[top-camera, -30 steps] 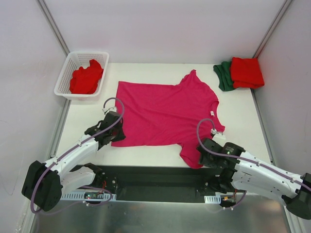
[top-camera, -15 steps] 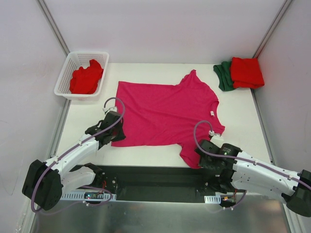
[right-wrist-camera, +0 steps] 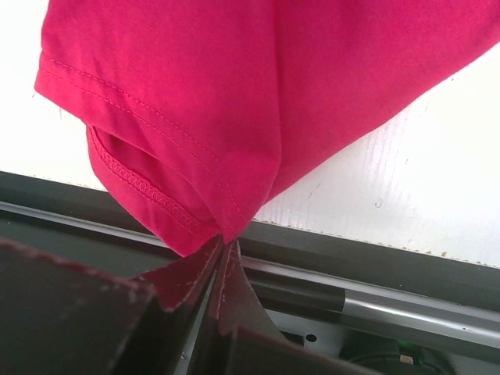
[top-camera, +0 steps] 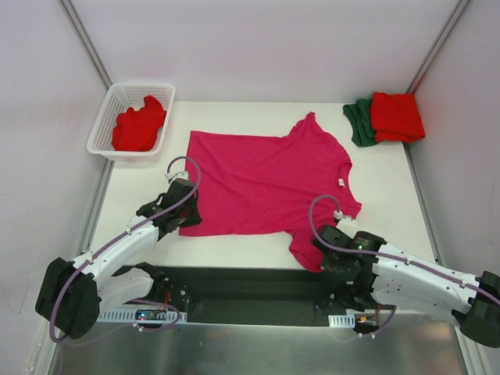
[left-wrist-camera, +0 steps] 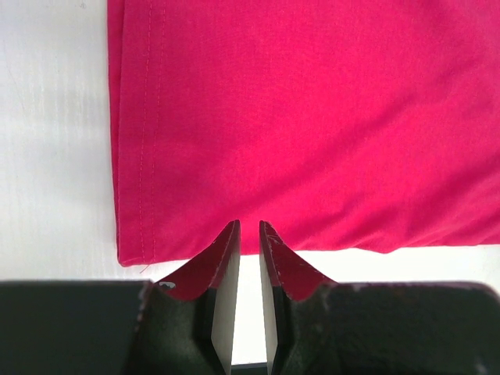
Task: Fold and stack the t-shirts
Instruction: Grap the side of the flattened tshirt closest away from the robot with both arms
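Note:
A magenta t-shirt [top-camera: 266, 180] lies spread flat on the white table [top-camera: 141, 180]. My right gripper [top-camera: 319, 251] [right-wrist-camera: 223, 242] is shut on the tip of its near sleeve [right-wrist-camera: 195, 156] at the table's front edge. My left gripper [top-camera: 189, 223] [left-wrist-camera: 250, 226] rests at the shirt's bottom hem [left-wrist-camera: 133, 156] near the lower left corner. Its fingers [left-wrist-camera: 223, 258] stand a narrow gap apart, with flat cloth and bare table showing between them. A folded red t-shirt [top-camera: 397, 116] lies partly on a folded dark green one [top-camera: 359, 121] at the back right.
A white lattice basket [top-camera: 105, 125] at the back left holds a crumpled red t-shirt [top-camera: 139, 126]. A black rail [top-camera: 258, 283] runs along the near edge between the arm bases. Pale walls close in the table on the left, right and back.
My right gripper has come down a little and has shut on the magenta sleeve. The left arm has not moved.

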Action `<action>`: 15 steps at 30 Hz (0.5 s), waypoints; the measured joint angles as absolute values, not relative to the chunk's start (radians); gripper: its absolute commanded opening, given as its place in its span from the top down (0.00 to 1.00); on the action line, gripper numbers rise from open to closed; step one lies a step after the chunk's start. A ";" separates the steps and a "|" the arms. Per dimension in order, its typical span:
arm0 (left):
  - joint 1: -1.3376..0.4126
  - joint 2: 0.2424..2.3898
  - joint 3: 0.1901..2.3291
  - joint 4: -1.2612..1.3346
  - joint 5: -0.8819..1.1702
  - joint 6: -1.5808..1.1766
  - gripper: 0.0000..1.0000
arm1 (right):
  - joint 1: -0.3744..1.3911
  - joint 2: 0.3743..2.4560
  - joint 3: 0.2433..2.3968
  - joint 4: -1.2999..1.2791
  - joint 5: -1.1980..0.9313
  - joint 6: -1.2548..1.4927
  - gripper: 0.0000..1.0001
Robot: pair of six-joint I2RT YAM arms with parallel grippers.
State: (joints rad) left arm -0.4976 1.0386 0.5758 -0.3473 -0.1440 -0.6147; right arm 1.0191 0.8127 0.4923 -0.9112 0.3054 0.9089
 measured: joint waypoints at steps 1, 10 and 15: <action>-0.498 1.037 0.576 -0.348 -0.147 -0.613 0.81 | 1.019 0.813 0.492 -0.911 0.305 0.908 0.99; -0.481 0.964 0.583 -0.422 -0.229 -0.613 0.33 | 1.019 0.831 0.492 -0.895 0.302 0.904 0.99; -0.403 0.897 0.562 -0.451 -0.230 -0.624 0.34 | 1.019 0.849 0.492 -0.882 0.299 0.892 0.99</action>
